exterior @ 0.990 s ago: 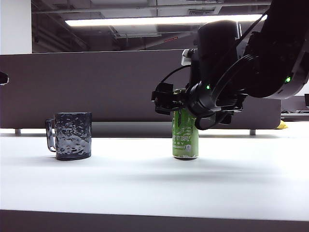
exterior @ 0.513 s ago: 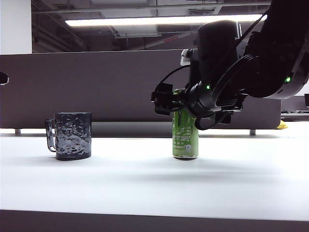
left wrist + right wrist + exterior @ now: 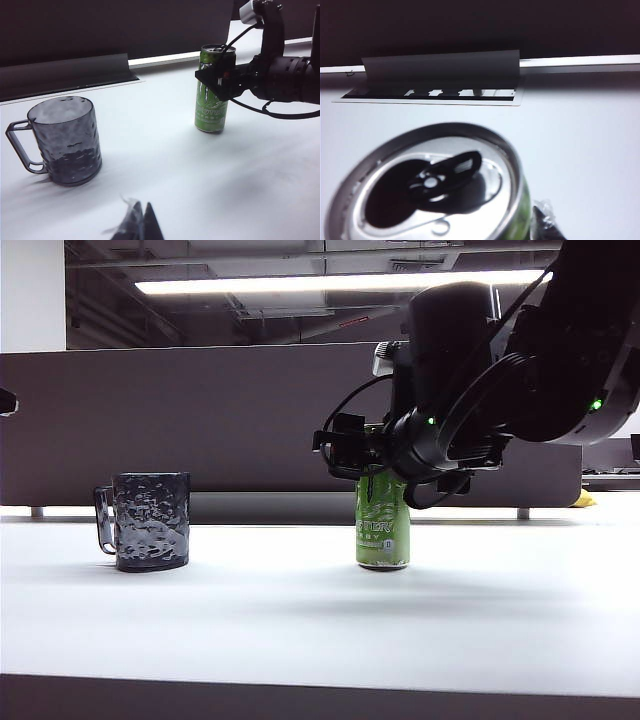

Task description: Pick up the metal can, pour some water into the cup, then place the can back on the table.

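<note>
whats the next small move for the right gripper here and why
Probably finish closing the right gripper on the metal can, then lift. It already straddles the can's upper part, the can stands upright on the table, and the cup waits off to the side. The left gripper hangs back, uninvolved.

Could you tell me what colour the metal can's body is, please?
The metal can is bright green with a black claw-mark logo and silver rims, clearest in the left wrist view.
</note>
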{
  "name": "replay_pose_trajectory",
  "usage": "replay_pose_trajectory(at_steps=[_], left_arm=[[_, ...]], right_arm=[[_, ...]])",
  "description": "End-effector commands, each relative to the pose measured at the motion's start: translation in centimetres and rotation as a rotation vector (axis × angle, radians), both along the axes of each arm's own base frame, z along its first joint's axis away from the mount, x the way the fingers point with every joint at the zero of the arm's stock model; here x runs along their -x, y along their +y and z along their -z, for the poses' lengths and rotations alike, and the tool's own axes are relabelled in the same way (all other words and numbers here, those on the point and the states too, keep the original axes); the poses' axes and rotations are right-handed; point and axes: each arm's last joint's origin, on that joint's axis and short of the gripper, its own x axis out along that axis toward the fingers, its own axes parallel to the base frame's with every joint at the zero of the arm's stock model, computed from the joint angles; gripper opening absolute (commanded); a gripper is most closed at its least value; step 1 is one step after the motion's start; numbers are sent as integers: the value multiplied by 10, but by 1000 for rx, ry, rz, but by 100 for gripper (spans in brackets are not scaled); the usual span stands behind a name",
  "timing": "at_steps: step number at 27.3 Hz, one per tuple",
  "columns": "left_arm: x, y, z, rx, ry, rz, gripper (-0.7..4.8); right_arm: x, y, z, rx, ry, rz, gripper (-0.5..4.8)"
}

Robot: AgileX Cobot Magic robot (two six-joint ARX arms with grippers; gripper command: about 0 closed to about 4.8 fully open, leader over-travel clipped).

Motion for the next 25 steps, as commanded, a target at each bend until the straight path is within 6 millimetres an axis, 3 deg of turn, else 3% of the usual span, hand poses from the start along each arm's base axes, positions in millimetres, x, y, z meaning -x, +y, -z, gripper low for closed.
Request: replay_pose_trajectory(at_steps=[1,4,5,25], left_arm=[[0,0,-2,6,-12,4,-5],[0,0,-2,6,-12,3,-5],[0,0,-2,6,-12,3,-5],[0,0,-2,6,-12,3,-5]], right_arm=[[0,0,-3,-9,-13,0,357],[0,0,-3,2,-14,-1,339],[0,0,-3,9,-16,-2,262],[2,4,-13,18,-80,-69,261]])
